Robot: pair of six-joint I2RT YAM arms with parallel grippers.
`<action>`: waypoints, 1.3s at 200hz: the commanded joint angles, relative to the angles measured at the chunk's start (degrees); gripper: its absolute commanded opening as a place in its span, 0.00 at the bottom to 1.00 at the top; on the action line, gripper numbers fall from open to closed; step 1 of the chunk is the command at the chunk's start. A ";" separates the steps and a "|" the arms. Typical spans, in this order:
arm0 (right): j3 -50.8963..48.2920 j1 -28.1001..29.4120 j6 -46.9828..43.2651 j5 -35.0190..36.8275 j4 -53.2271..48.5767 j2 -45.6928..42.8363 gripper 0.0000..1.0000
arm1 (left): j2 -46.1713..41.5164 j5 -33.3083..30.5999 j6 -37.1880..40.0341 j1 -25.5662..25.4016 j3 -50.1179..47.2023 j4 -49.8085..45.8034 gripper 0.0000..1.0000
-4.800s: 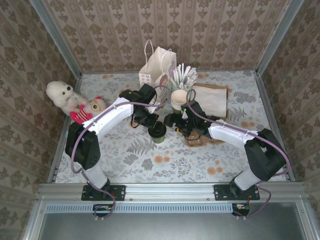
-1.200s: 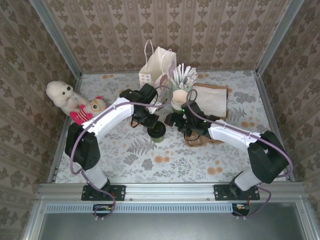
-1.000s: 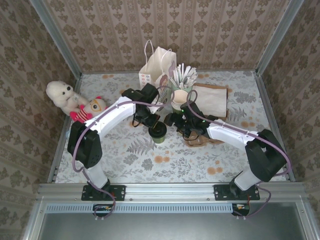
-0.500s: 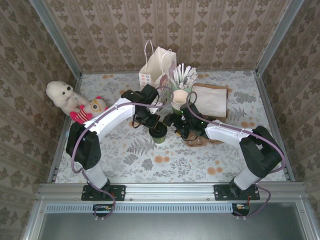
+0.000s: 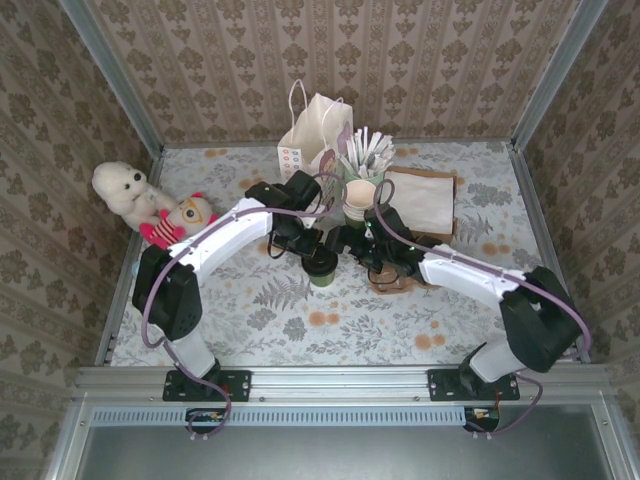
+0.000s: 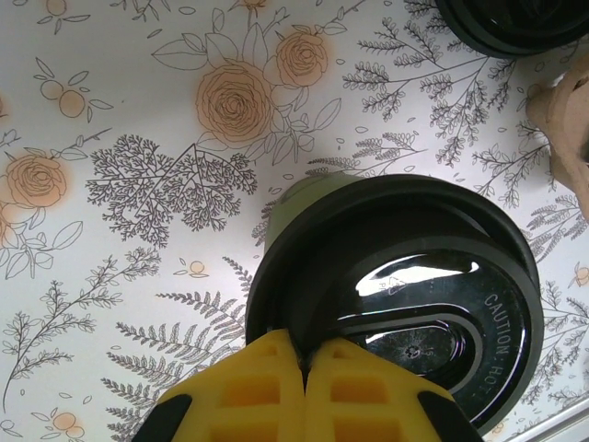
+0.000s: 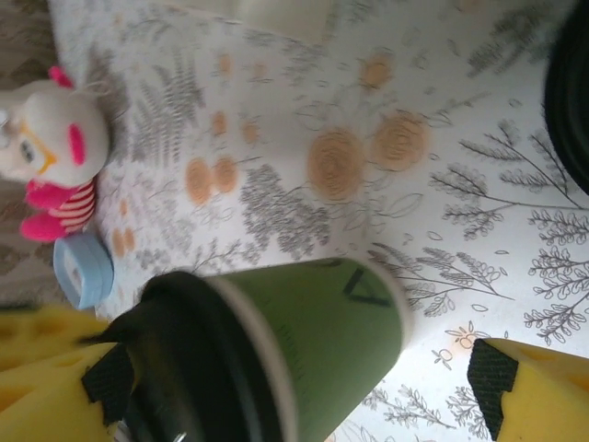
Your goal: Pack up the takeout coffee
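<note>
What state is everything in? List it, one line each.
takeout coffee: upright, lidded.
left claw: shut, at the coffee's rim.
right claw: open, straddling the coffee.
paper bag: standing upright.
cream cups: stacked, unlidded.

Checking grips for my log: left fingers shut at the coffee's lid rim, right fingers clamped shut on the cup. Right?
No: the right wrist view shows the right fingers open, straddling the takeout coffee with a gap. The left fingers are shut at its lid rim.

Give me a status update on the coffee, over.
Left gripper shut at lid rim. Right gripper open, straddling takeout coffee, upright. Cream cups close behind.
</note>
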 commanded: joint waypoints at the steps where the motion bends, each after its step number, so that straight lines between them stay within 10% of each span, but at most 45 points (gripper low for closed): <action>1: 1.26 0.29 -8.35 0.16 -5.34 -0.38 0.93 | -0.04 -0.90 -3.95 -0.24 1.13 1.05 0.00; 260: 1.28 0.73 -3.10 -4.46 -2.66 6.74 0.68 | 2.69 0.40 -7.74 0.08 2.42 -0.29 0.04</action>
